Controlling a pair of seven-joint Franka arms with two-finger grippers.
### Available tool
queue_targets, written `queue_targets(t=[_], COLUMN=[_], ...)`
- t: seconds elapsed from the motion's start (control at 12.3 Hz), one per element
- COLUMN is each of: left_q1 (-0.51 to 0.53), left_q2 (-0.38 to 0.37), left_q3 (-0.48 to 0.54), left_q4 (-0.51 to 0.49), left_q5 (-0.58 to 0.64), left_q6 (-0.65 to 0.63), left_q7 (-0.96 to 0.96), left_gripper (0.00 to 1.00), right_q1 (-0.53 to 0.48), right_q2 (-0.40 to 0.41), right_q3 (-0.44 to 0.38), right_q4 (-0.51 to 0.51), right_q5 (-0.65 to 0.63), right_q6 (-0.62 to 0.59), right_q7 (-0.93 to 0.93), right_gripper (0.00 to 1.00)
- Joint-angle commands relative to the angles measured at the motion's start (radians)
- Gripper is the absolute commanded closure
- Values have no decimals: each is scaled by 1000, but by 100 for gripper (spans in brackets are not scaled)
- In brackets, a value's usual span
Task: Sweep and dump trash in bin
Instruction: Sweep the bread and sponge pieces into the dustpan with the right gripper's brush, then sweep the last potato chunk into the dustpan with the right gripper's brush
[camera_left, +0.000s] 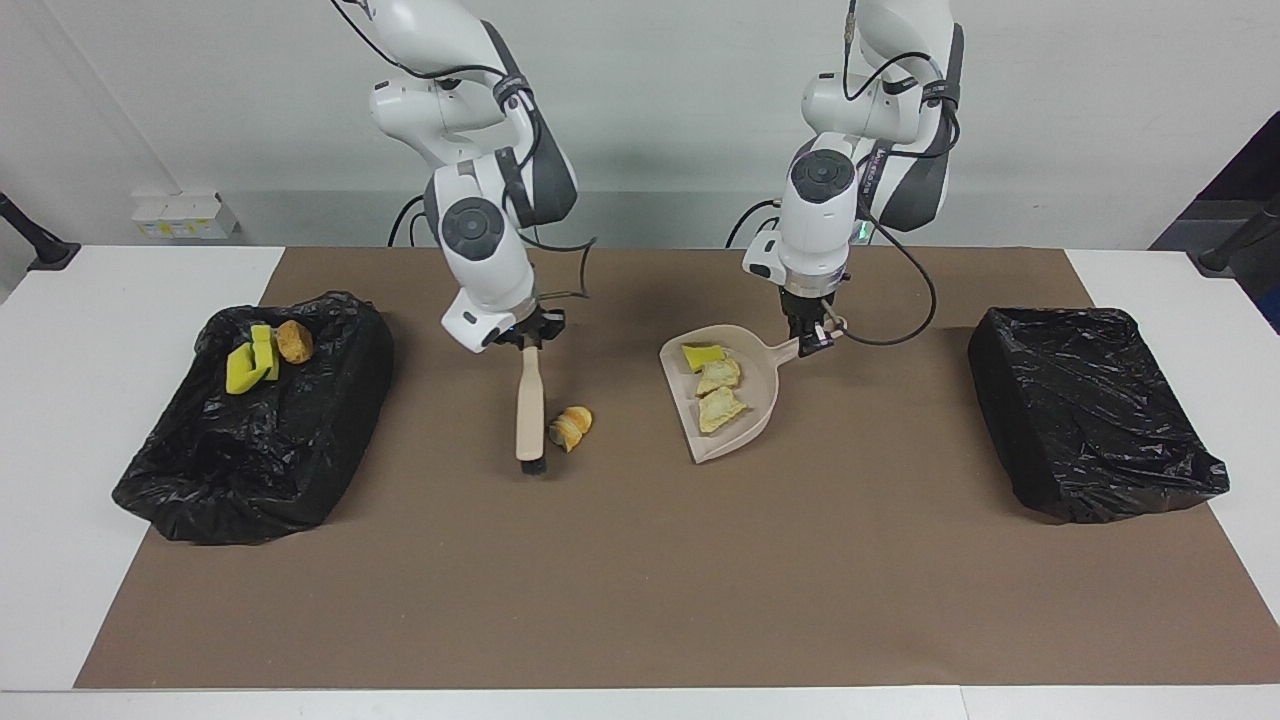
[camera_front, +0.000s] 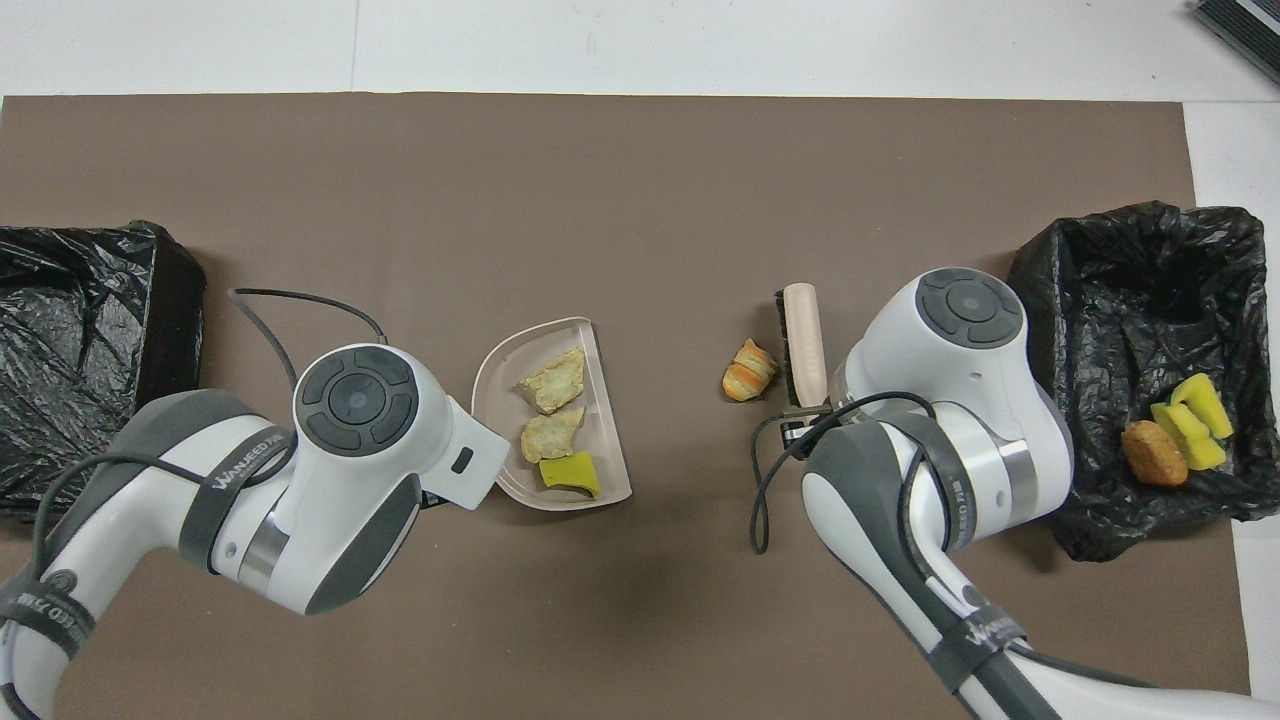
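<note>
My right gripper (camera_left: 530, 342) clamped on the beige black-bristled brush (camera_left: 529, 407) at frame centre, bristles beside an orange-streaked bread scrap (camera_left: 570, 427), my left gripper (camera_left: 812, 338) pinching the beige plastic dustpan (camera_left: 760, 400) holding three scraps (camera_left: 716, 385), more scraps (camera_left: 264, 355) in the black-lined bin (camera_left: 250, 470) at left.

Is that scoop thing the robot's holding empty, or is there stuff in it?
Not empty. The dustpan holds three scraps: a yellow sponge piece and two bread-like chunks. An orange-streaked chunk lies outside it on the mat.
</note>
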Motion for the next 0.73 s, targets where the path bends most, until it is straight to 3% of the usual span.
queue_targets(t=[0.0, 0.33, 0.65], left_q1=[-4, -2, -7], left_q2=[-26, -25, -9], left_q3=[-1, -3, -4], left_q4=[-35, -35, -38], left_q5=[11, 5, -3], left_q6=[28, 40, 64], left_q7=[-30, -32, -114], left_gripper=[100, 100, 100], right_q1=[20, 141, 284], right_q2=[14, 82, 88], right_q3=[19, 32, 39], right_q4=[-39, 14, 30], right_q5=[-57, -22, 191], right_q6=[58, 93, 161], right_q7=[-18, -18, 2], right_gripper=[100, 100, 100])
